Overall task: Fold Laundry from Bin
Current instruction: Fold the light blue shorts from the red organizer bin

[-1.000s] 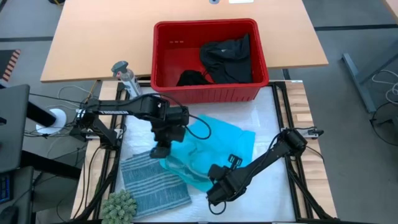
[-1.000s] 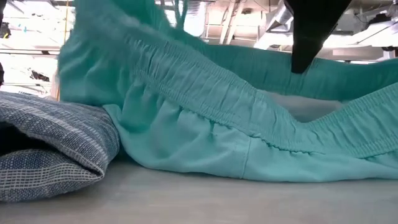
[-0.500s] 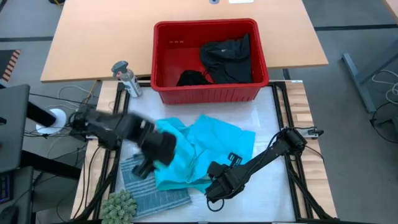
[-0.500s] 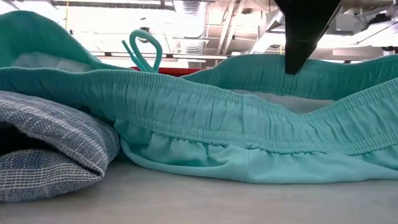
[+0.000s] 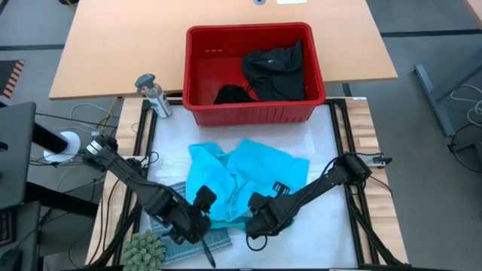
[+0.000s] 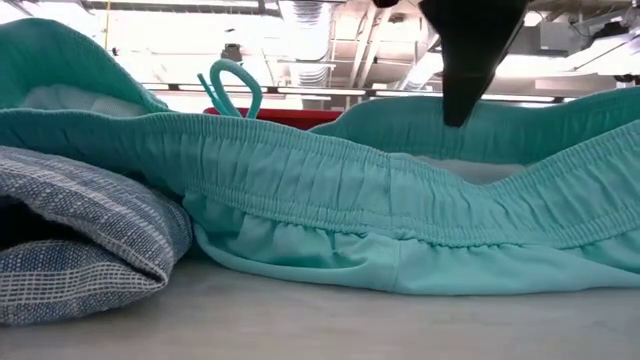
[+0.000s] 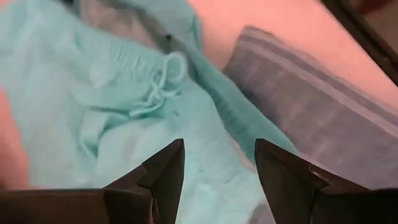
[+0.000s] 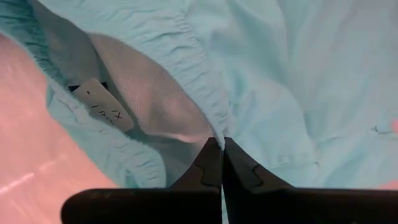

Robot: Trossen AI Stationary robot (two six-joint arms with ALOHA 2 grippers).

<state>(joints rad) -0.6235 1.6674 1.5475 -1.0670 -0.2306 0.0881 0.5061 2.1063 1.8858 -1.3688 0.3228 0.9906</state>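
Note:
The turquoise garment (image 5: 252,175) lies spread on the white mat, its elastic waistband (image 6: 330,180) toward the near edge and its drawstring (image 7: 163,84) on top. A folded blue-grey striped garment (image 6: 80,235) lies at its left, partly under the waistband. My left gripper (image 7: 217,146) hovers open over the spot where the two meet (image 5: 202,205). My right gripper (image 8: 221,146) is shut and hangs tip down (image 6: 455,110) above the waistband opening, clear of the cloth in the low view. The red bin (image 5: 197,68) at the far edge holds black garments (image 5: 275,68).
A small grey bottle (image 5: 151,92) stands left of the bin. A green spiky plant-like object (image 5: 143,248) sits at the near left corner. Black frame rails (image 5: 343,135) run along both sides of the mat. The wooden table (image 5: 113,53) extends behind the bin.
My left gripper has let go of the turquoise garment's left part, which it held raised, and has swung toward the near edge over the striped garment. The raised cloth has dropped flat onto the striped garment. My right gripper has drifted slightly toward the left.

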